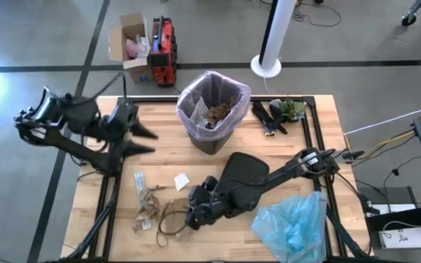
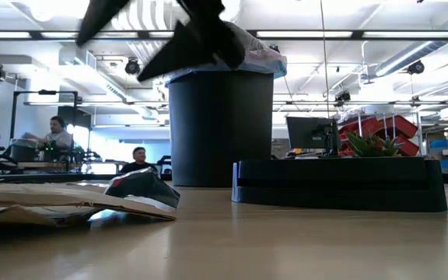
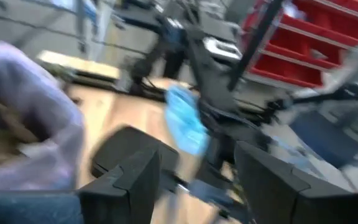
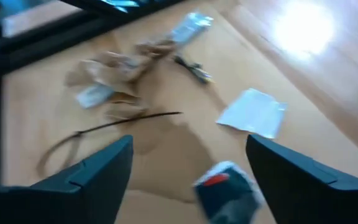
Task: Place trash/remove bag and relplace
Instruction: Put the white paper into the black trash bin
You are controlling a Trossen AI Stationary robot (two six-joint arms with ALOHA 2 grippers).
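Step in hand: I judge I am gathering the loose trash off the table and feeding it into the bin; the liner swap comes after.
Right gripper [image 1: 193, 218]: mine, low over the near part of the table, just beside the heap. My jaws stand wide, nothing between them.
Left gripper [image 1: 146, 141]: mine too, raised near the left edge, pointing rightward past the bin. Its jaws are parted and carry nothing.
Trash [image 4: 114, 81]: crumpled brown paper, white scraps and small wrappers spread toward the near-left corner; a white scrap [image 4: 252, 112] lies a little apart, nearer the table's middle, and a small dark wrapper [image 4: 224, 186] sits just ahead of my right jaws.
Bin [image 1: 212, 137]: dark, upright at the far middle of the table, some brown paper already inside.
Bag [image 1: 192, 102]: pale pink-lavender liner, seated in the bin and folded over its rim.
Replacement bag [image 1: 292, 226]: crinkly light blue, lying at the near-right corner, well apart from the bin.
Doing it well: come down with the right jaws straddling the thickest wad of brown paper, not a flat scrap, and close only once both jaws reach the table.
Carry: lift clear before swinging, and release above the bin's mouth without snagging the liner's rim.
Risk: flat scraps may slide away; I would push them against the wad first.
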